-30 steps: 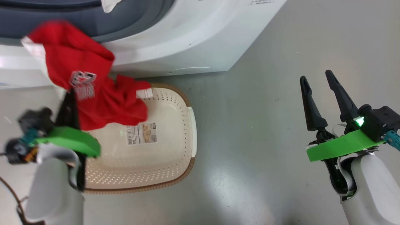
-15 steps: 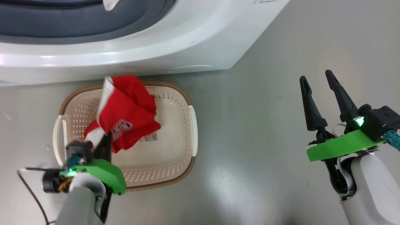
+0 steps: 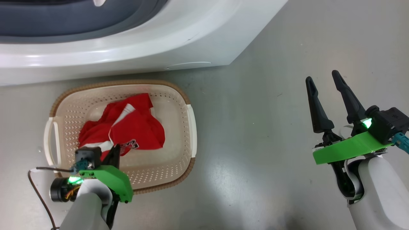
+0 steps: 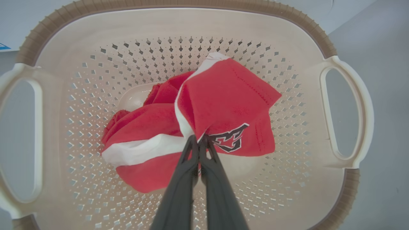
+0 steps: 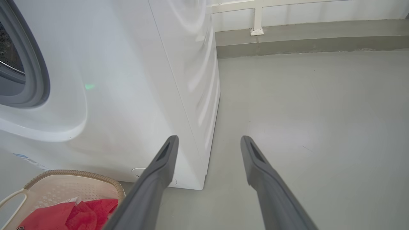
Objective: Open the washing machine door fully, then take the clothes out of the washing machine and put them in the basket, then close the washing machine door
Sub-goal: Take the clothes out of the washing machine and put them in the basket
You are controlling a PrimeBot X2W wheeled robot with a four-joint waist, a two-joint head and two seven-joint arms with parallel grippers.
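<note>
**1. Tool state.** The left tool (image 4: 198, 140) is pinching shut on a fold of the red garment (image 4: 223, 105). Its fingers (image 4: 182, 179) are pressing together beside the printed emblem (image 4: 230, 139). The right tool (image 3: 322, 76) is standing wide and carrying nothing at the right of the head view, above bare floor (image 3: 255, 134).

**2. Location of the work item.** The red garment is sitting inside the basket (image 3: 174, 108), bunched left of centre. Its lower folds are apparently resting on the perforated bottom. In the head view the basket is standing on the floor just below the washing machine (image 3: 159, 41). Whether its rim is touching the cabinet cannot be told.

**3. Governing relation.** The garment is lying directly beyond the left tool's fingertips, toward the middle of the left wrist view. Its bulk is spreading from lower left to upper right of that frame, and no part is hanging over the rim. Judgement: the drop is nearly finishing, and the coming move is calling only for parting the fingers. The tool should then be backing away along its own axis, so that no fold is catching and dragging out.

**4. Following item.** A white cloth (image 3: 97, 2) is showing at the top edge of the head view, inside the grey gasket (image 3: 64, 22), up-frame from the left tool. The left arm is therefore the nearer one, while the right tool is waiting well apart at the lower right
</note>
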